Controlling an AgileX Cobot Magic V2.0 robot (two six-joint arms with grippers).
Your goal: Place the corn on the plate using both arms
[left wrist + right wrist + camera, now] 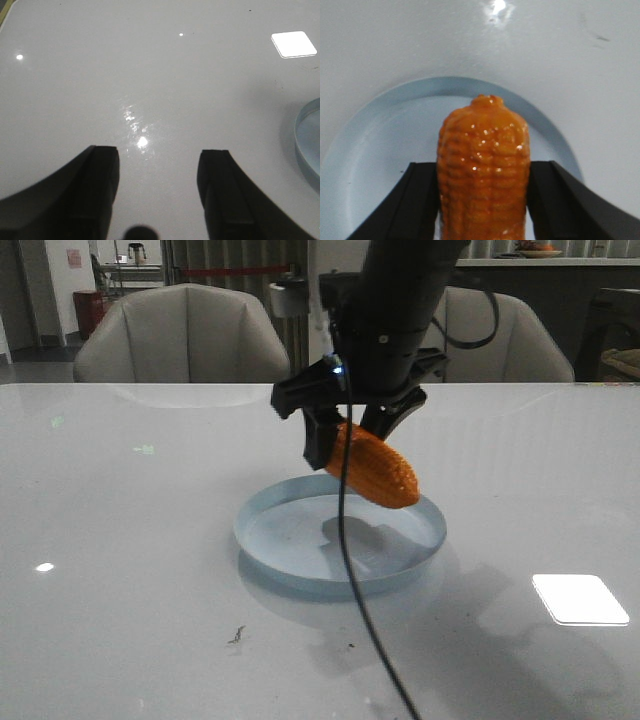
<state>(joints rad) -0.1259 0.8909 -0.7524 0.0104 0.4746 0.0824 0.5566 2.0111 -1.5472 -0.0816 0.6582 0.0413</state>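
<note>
Dim, greyish light throughout. The glossy table (120,540) throws back bright ceiling-light glare, a white rectangle at front right plus small hot spots. A soft shadow pools inside the plate (300,540) under the corn (375,468). In the right wrist view the corn (484,165) is glistening but soft-focused; the fingers (97,190) are near-black silhouettes.

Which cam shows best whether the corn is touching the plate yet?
Front view: the corn hangs tilted in the right gripper, clear of the plate, its shadow on the plate floor. Right wrist view looks along the cob, so the gap is unreadable. Left wrist view catches only the plate's rim.
</note>
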